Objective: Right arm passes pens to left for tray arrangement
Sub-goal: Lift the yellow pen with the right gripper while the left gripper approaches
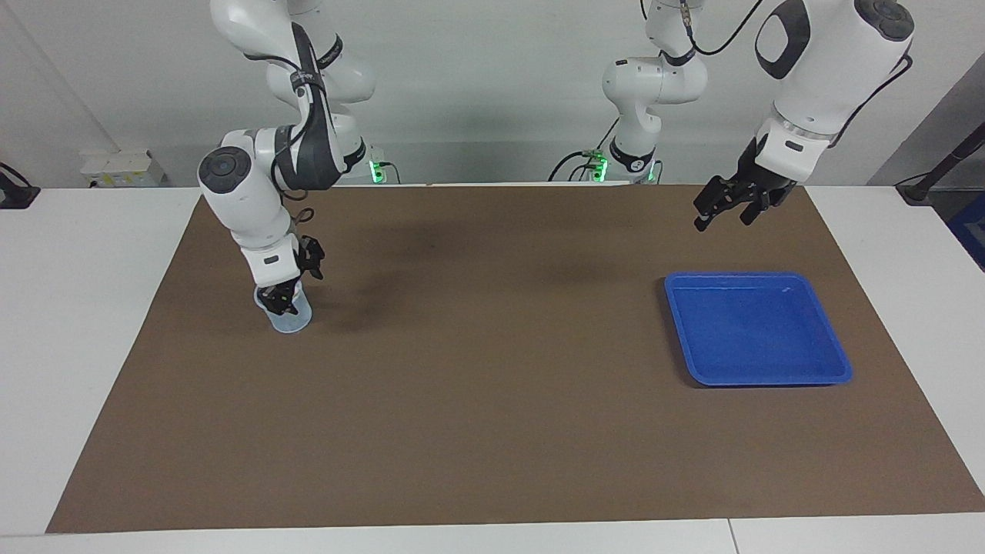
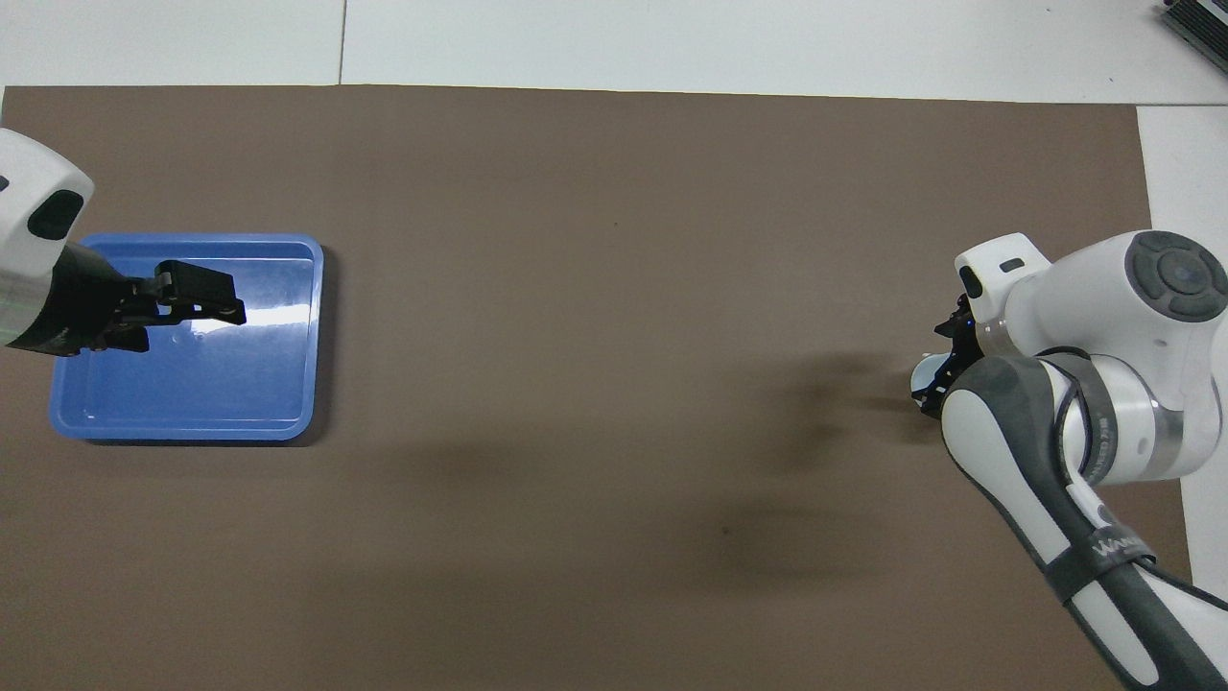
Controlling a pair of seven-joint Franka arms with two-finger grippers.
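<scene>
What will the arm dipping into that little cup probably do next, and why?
Probably close on a pen and lift it straight up. The right pincer is down in the cup, the blue tray holds nothing, and the left pincer hangs in the air above the mat.

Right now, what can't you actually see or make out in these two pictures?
- Pens: hidden in both views; the right hand reaches into the small translucent pale-blue cup and covers them.
- Right hand's grip: facing view, too small to tell.
- Cup: overhead view, mostly hidden under the right arm.
</scene>
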